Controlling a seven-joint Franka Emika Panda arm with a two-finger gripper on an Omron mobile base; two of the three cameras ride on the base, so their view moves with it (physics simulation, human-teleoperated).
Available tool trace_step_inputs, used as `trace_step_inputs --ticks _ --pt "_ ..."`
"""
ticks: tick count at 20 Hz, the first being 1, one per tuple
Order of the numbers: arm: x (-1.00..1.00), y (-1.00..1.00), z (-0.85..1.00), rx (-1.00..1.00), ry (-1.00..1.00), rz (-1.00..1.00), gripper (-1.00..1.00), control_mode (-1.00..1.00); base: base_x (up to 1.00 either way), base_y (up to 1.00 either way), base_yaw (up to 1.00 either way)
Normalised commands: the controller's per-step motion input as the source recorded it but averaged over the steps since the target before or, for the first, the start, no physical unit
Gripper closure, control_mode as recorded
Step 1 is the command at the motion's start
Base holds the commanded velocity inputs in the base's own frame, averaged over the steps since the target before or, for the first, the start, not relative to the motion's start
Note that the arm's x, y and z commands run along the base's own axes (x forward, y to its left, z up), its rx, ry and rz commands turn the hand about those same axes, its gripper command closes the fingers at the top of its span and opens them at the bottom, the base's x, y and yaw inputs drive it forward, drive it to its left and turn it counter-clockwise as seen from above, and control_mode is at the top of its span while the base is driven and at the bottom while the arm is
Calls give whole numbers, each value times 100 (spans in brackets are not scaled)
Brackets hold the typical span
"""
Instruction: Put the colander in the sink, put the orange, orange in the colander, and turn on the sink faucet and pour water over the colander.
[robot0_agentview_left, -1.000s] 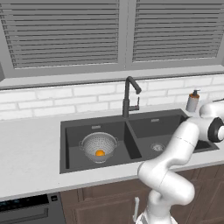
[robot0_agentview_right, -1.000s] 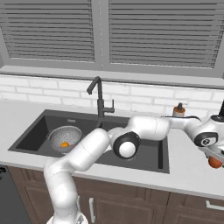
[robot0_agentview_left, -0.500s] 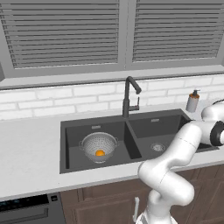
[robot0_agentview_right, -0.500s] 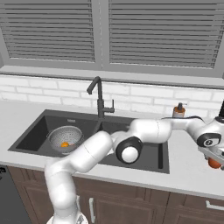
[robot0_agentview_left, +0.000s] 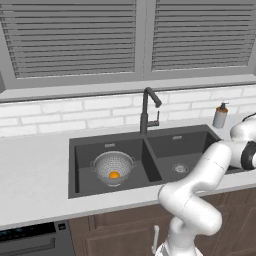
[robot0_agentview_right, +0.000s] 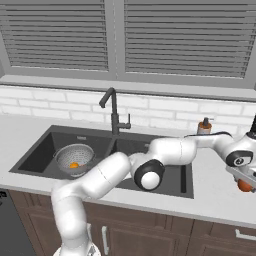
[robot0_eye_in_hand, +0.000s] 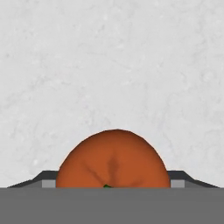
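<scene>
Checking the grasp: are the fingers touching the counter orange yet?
Cannot tell. In the hand view the orange sits between the finger tips, but their inner edges are hidden behind it.

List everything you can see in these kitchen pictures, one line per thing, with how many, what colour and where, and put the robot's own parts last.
colander: one, silver-grey, in the left basin of the sink.
oranges: two, orange; one inside the colander, one on the counter right of the sink, between the claw's fingertips.
sink: one, dark grey, double basin, set in the counter under the window.
sink faucet: one, dark grey, behind the divider between the basins; no water running.
soap bottle: one, white with a brown top, on the counter behind the right basin.
counter: one, light grey, around the sink.
window blinds: two panels, grey, above the white brick backsplash.
cabinets: brown, below the counter.
arm: one, white, reaching right across the sink.
claw: one, low over the counter, straddling the second orange.
</scene>
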Motion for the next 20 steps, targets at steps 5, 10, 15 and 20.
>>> trace_step_inputs --ticks 5,10,15,20 --pt "-31 28 -1 0 5 0 100 -100 0 0 0" --pt "-44 52 31 -1 0 4 100 -100 0 0 0" --pt "-33 86 26 0 0 20 100 -100 0 0 0" --pt "-32 100 21 -11 -1 22 100 -100 0 0 0"
